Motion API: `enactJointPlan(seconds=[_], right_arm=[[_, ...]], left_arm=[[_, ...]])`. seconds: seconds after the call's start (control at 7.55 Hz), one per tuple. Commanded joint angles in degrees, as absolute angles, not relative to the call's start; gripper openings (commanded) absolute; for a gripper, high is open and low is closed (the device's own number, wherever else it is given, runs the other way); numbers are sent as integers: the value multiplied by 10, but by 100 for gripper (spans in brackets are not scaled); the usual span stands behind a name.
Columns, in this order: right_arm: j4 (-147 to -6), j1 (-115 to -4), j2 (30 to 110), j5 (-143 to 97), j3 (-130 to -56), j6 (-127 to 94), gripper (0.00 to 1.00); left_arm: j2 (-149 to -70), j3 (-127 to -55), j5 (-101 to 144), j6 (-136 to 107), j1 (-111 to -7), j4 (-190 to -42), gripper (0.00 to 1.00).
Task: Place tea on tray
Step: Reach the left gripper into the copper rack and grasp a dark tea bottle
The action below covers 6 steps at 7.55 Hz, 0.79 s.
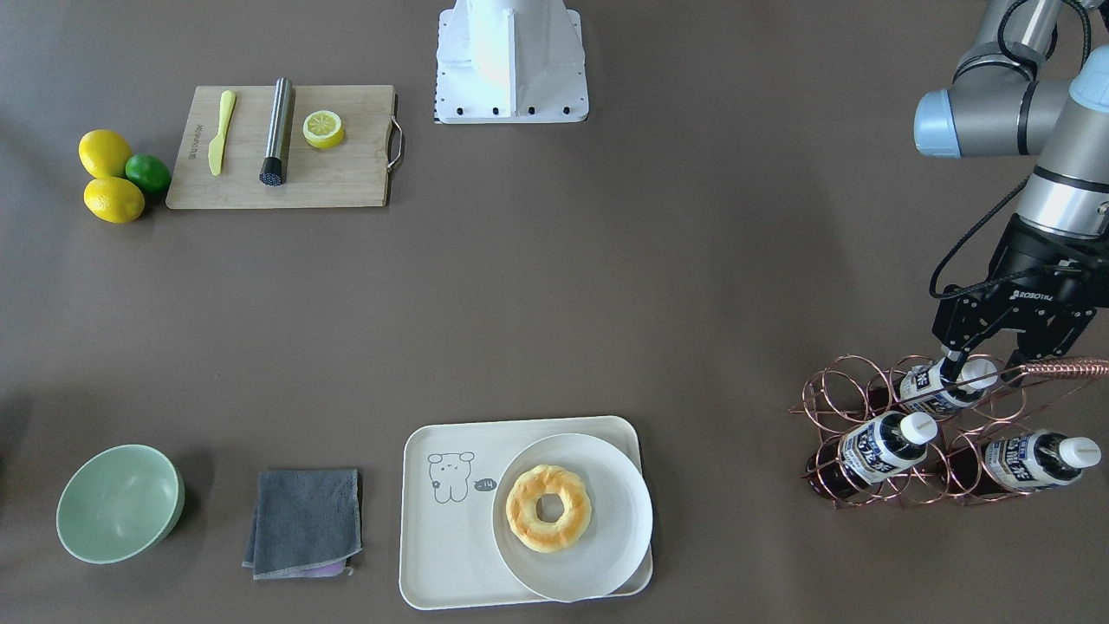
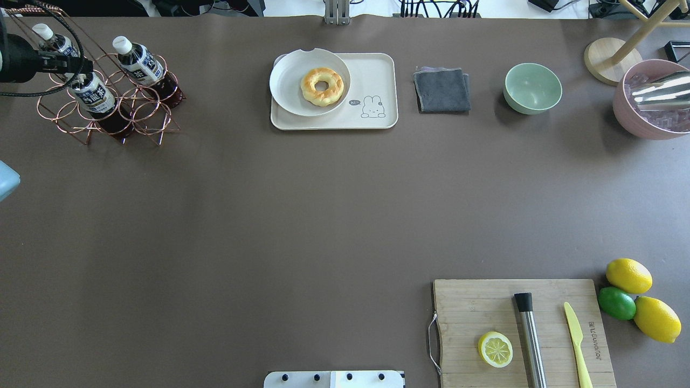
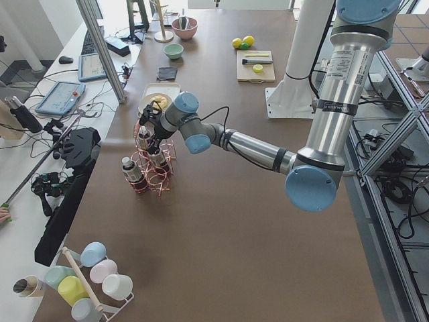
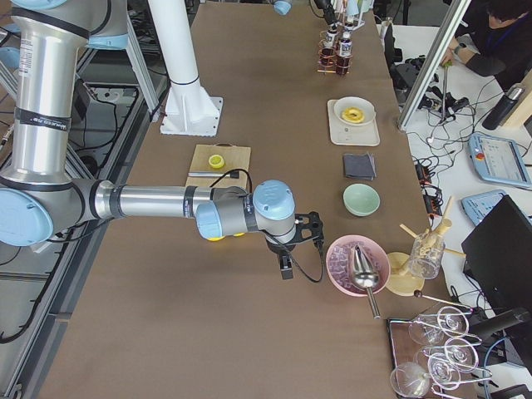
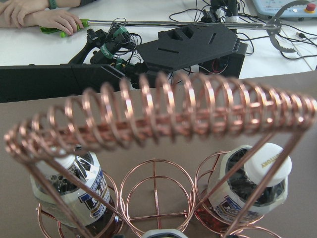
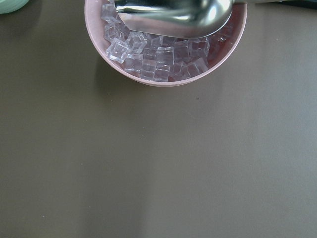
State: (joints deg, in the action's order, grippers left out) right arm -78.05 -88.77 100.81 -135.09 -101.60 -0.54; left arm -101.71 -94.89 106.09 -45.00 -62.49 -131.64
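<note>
Three alike tea bottles stand in a copper wire rack [image 1: 845, 394] at the table's end. All three stand at one level. My left gripper [image 1: 983, 364] is open, its fingers on either side of one bottle's white cap, under the rack's coiled handle [image 5: 158, 114]. The cream tray [image 1: 446, 537], also in the overhead view [image 2: 377, 70], holds a round white plate [image 1: 606, 555] with a donut [image 1: 548, 507]. My right gripper [image 4: 287, 249] hovers beside a pink ice bowl; it is open.
A grey cloth [image 1: 303, 520] and a green bowl [image 1: 117, 503] sit beside the tray. A wooden cutting board [image 1: 346, 173] with a lemon half, knife and steel cylinder is near the robot, lemons and a lime beside it. The pink ice bowl [image 2: 636, 121] holds a metal scoop.
</note>
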Motion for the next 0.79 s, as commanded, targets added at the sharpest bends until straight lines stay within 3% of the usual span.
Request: enactJointPlan(seconds=[0.0, 0.66], right_arm=[[-780, -888, 1008, -1353, -1016, -5, 100], [-780, -888, 1008, -1354, -1016, -5, 100]], left_arm=[[-1013, -951, 1062, -447, -624, -1317, 71], [-1012, -948, 1063, -423, -624, -1318, 64]])
